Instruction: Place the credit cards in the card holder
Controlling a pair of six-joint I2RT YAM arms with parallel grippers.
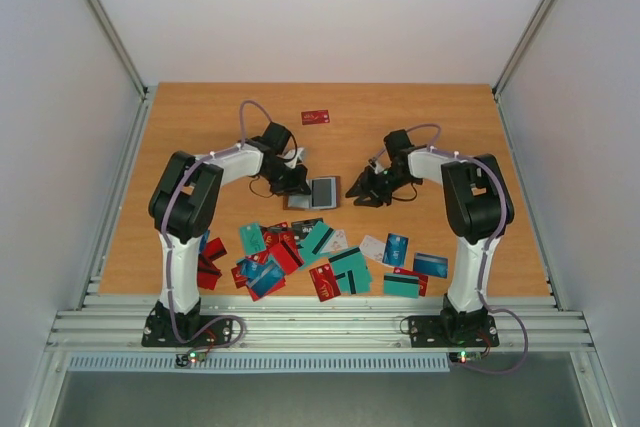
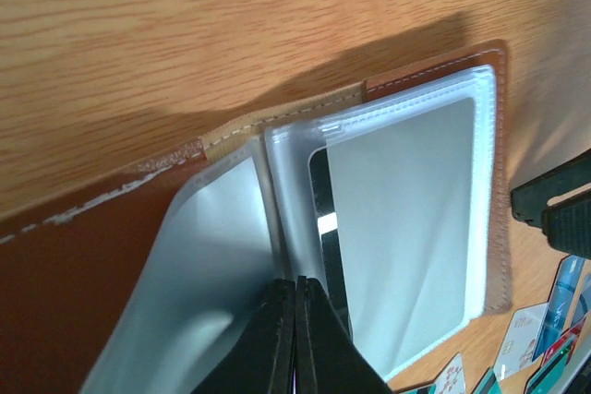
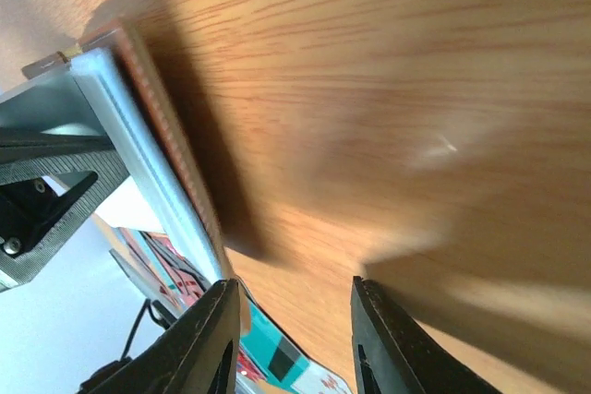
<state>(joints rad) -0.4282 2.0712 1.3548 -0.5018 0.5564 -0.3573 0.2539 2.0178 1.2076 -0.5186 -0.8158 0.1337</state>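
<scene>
Left wrist view: the left gripper has its fingers pressed flat together, tips over the fold between the clear plastic sleeves of the opened card holder. Whether a sleeve leaf is pinched between them cannot be told. A dark card sits inside the sleeve just beside the tips.

Right wrist view: the right gripper stands partly open with nothing between its fingers, only bare table – the holder's edge lies just beside its left finger.

Top external view alone shows the layout:
- the holder lies mid-table between the two grippers;
- the loose credit cards are strewn along the near edge, the nearest just in front of it;
- one red card lies alone farther back.

Both arms reach forward and bend inward toward the centre.
</scene>
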